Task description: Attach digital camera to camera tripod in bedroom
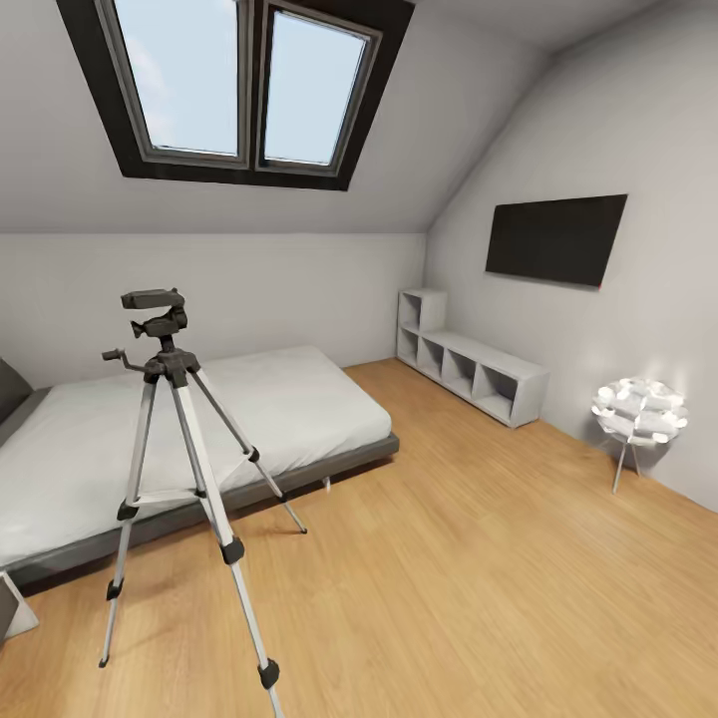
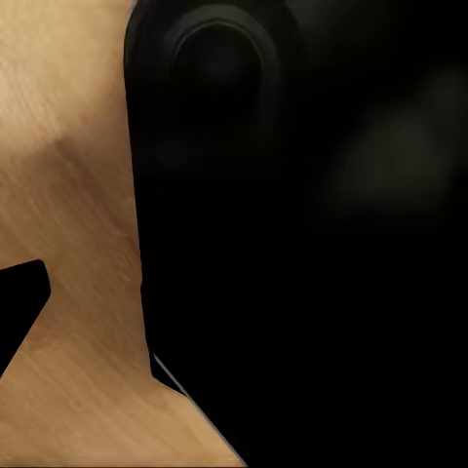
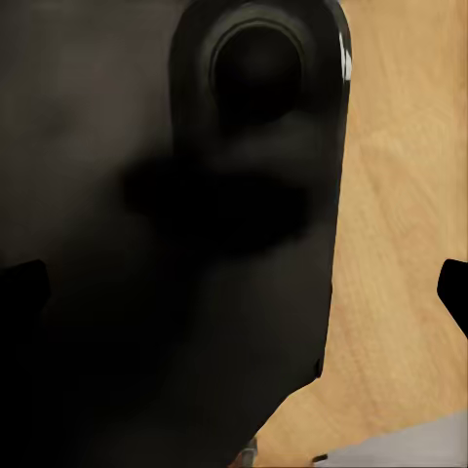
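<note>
Close before the robot stands the camera tripod on the wood floor, its head plate bare, beside the low bed. I cannot find the digital camera, and I cannot tell whether either gripper is open or closed. If the base rolls nearer carelessly, it may strike a spread leg and tip the tripod over.

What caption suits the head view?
Camera tripod standing on wood floor beside a low bed under a skylight.

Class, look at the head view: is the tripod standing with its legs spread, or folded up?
Spread and upright. The tripod stands on the wood floor beside the bed, three legs splayed; its head plate carries nothing.
</note>
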### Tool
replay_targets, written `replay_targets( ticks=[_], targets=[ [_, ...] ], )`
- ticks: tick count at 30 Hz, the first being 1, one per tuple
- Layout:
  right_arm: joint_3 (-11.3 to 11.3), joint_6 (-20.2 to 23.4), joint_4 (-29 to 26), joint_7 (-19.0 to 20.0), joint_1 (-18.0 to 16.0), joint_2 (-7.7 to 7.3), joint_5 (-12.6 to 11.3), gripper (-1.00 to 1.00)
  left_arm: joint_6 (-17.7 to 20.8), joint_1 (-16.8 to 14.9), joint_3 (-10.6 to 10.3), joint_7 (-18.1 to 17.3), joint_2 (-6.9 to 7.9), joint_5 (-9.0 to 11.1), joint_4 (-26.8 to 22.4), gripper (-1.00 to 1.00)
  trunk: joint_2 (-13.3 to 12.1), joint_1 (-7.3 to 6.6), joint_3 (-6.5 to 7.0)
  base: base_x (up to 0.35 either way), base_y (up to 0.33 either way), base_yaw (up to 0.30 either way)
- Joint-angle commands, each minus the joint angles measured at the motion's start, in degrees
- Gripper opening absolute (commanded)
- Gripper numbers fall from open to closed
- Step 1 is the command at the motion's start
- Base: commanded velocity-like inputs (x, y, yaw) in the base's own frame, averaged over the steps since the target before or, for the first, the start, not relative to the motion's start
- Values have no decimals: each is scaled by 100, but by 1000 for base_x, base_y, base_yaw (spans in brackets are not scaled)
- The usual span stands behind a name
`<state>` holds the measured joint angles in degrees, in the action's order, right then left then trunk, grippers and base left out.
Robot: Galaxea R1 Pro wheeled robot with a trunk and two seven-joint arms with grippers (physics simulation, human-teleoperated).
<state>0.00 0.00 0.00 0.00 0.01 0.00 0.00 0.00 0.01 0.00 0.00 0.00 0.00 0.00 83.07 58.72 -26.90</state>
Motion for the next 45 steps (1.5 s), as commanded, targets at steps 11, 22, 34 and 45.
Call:
replay_targets(
  ticks=[11,22,34,45],
  targets=[
    [28,-142,-24,26,-10,-36,41,100,-75,41,110,-88,-109,44,-156,100,1,0,-3,0,0,0],
    [-26,-312,-27,-35,-10,-28,-27,100,-368,43,115,-79,-115,70,-369,100,1,0,-3,0,0,0],
    [-37,-360,-27,-44,-10,-26,-26,100,-378,43,119,-79,-121,71,-369,100,1,0,28,0,0,-135],
    [-39,-360,-26,-44,-10,-27,-26,100,-378,43,122,-79,-121,73,-369,100,1,0,68,0,0,-215]
  ],
)
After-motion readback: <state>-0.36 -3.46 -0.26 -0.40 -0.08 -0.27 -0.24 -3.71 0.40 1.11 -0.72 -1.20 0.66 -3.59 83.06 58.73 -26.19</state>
